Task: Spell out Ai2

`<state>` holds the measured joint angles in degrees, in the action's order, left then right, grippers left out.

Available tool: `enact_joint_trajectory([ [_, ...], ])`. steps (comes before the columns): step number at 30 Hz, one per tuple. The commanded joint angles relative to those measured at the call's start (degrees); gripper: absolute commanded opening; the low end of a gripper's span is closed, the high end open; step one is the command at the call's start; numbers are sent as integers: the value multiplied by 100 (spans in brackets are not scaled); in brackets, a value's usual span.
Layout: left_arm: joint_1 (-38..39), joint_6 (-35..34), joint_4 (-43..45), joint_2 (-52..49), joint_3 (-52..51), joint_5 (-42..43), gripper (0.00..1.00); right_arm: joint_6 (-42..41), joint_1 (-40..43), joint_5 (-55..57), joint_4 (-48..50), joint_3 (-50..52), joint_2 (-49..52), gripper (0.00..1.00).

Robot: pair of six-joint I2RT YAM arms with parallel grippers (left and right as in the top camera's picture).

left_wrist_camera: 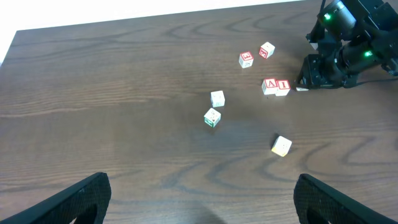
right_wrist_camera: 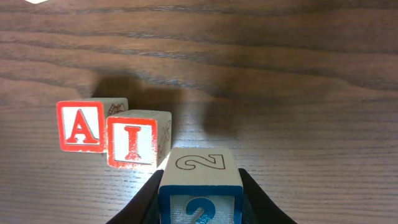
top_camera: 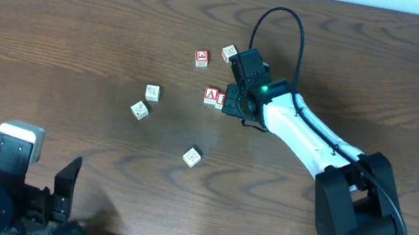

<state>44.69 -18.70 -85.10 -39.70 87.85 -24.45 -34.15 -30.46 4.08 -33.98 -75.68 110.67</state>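
The right fingers point(right_wrist_camera: 144, 202) are closed narrowly on a pale wooden cube with a blue-framed face point(right_wrist_camera: 200, 171). The cube's top carries an outlined "2" and its near face a solid blue "2". It sits just to the right of a wooden cube with a red-framed face bearing a red "I" point(right_wrist_camera: 132, 141), overlapping that cube's lower corner in the right wrist view. Whether the two touch, or whether the "2" cube rests on the dark wood-grain desk point(top_camera: 81, 19), cannot be told.

Directly left of the "I" cube, and side by side with it, stands a wooden cube with a red-framed face bearing a red "A" point(right_wrist_camera: 81, 126), so the row reads A, I, 2.

Five other small wooden cubes lie scattered on the desk: a red-marked cube point(left_wrist_camera: 246, 59) and a tilted red-marked cube point(left_wrist_camera: 267, 50) beyond the row, a pale cube point(left_wrist_camera: 217, 98) and a green-marked cube point(left_wrist_camera: 212, 117) close together to the left, and a yellow-marked cube point(left_wrist_camera: 281, 145) alone nearer the camera. Their writing is too small to read.

The left fingers point(left_wrist_camera: 74, 199) are spread wide at the desk's near edge, holding nothing.
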Motion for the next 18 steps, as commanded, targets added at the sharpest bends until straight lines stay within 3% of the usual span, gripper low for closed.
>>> enact_joint_trajectory([
  [1,-13,-85,-13,-42,0,-129,95,-94,-28,107,13,46,107,26],
  [18,-13,-90,-15,-42,0,-153,95,-48,-22,179,164,46,319,28],
])
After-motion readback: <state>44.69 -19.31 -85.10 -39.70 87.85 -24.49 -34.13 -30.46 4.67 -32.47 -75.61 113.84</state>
